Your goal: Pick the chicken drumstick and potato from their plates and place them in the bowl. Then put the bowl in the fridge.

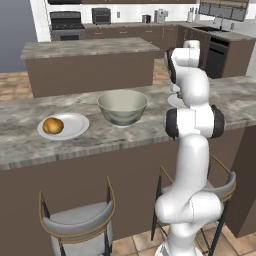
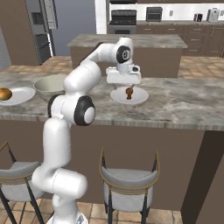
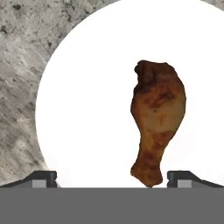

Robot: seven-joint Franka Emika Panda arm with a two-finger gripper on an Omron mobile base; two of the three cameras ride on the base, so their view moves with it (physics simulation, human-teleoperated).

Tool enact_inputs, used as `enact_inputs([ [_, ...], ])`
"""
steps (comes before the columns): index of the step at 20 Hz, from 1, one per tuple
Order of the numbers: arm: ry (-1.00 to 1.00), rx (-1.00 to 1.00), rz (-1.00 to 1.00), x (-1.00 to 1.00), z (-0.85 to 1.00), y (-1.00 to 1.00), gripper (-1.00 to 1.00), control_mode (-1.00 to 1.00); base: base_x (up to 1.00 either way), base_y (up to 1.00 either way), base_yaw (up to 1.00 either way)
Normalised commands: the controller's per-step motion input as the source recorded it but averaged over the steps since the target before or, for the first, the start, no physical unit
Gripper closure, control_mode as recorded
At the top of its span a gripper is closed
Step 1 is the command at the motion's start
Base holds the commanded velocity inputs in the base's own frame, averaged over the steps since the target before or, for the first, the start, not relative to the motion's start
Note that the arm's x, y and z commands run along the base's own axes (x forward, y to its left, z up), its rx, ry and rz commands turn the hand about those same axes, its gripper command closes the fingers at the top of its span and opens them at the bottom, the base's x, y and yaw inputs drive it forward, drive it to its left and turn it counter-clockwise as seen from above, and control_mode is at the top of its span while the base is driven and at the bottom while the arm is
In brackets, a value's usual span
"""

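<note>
The chicken drumstick [image 3: 157, 118], dark brown, lies on a white plate [image 3: 87, 109] on the grey stone counter. My gripper [image 2: 125, 86] hangs open just above the drumstick [image 2: 129, 92] and its plate [image 2: 139, 97], touching nothing. Both fingertips [image 3: 43, 177] stand wide apart, the drumstick's narrow end near the right one. Left of that plate sits the cream bowl [image 1: 122, 106], with nothing inside. Further left, the golden potato [image 1: 52, 125] rests on the other plate [image 1: 72, 126]. The fridge is in view at the back left.
Two grey stools [image 1: 80, 222] stand under the counter's near edge [image 2: 131, 124]. A second island [image 1: 90, 62] runs behind the counter, with a stove [image 1: 66, 25] and cabinets along the back wall. Bare counter stretches right of the drumstick's plate.
</note>
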Motion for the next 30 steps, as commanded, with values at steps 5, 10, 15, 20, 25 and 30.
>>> enact_inputs([
  [5,0.10,0.03,0.00,0.49,-0.16,-0.13,-1.00,-1.00,0.00,0.00,0.00],
  [10,0.21,0.00,0.00,0.38,-0.14,-0.09,-1.00,-1.00,0.00,0.00,0.00],
  [15,0.10,0.00,0.02,0.30,-0.17,-0.04,-1.00,-1.00,0.00,0.00,0.00],
  [20,0.14,0.00,0.05,0.13,-0.18,-0.06,-1.00,-1.00,0.00,0.00,0.00],
  [25,0.16,0.01,0.06,-0.02,-0.18,-0.05,-1.00,-1.00,0.00,0.00,0.00],
  [30,0.08,0.06,0.05,-0.10,-0.16,-0.04,-1.00,-1.00,0.00,0.00,0.00],
])
